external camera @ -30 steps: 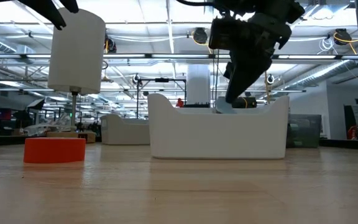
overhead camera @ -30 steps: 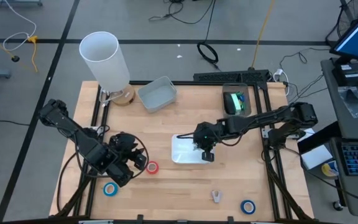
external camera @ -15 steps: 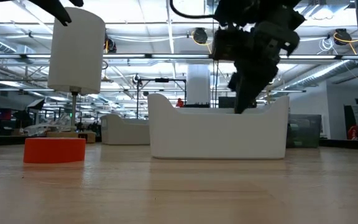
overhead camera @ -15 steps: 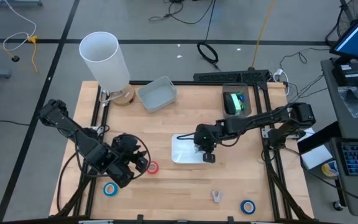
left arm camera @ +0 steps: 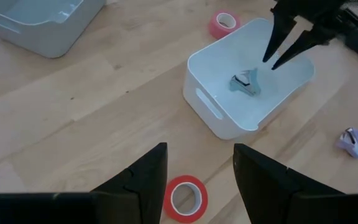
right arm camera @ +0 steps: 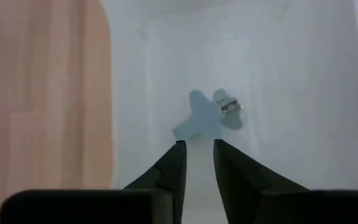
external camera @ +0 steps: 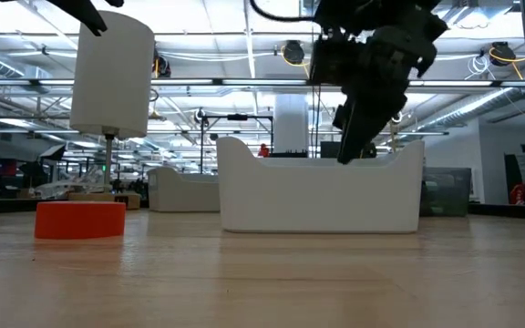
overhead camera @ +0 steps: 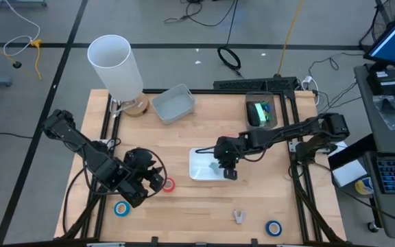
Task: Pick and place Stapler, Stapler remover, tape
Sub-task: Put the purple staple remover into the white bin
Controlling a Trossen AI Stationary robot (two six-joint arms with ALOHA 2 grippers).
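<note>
My right gripper point(overhead camera: 225, 170) hangs open over the white bin point(overhead camera: 194, 163), fingers pointing down into it. A blue-grey staple remover point(right arm camera: 207, 115) lies on the bin floor just beyond the fingertips, untouched. My left gripper point(overhead camera: 158, 180) is open and hovers high by the red tape roll point(overhead camera: 168, 184), which lies flat on the table, in the left wrist view just ahead of the gap between the fingers point(left arm camera: 184, 198). Blue tape rolls point(overhead camera: 121, 208) point(overhead camera: 273, 228) and a second, pale purple staple remover point(overhead camera: 239, 217) lie near the table's near edge. I see no stapler.
A tall white cylinder point(overhead camera: 115, 65), a grey bin point(overhead camera: 173, 103) and a clear container holding green items point(overhead camera: 260, 112) stand along the far edge. A pink tape roll point(left arm camera: 224, 23) lies beyond the white bin. Bare wood lies between the white bin and the near edge.
My right gripper carried the blue-grey staple remover down into the white bin, let it go, and sank a little. The remover now lies on the bin floor. My left arm kept still.
</note>
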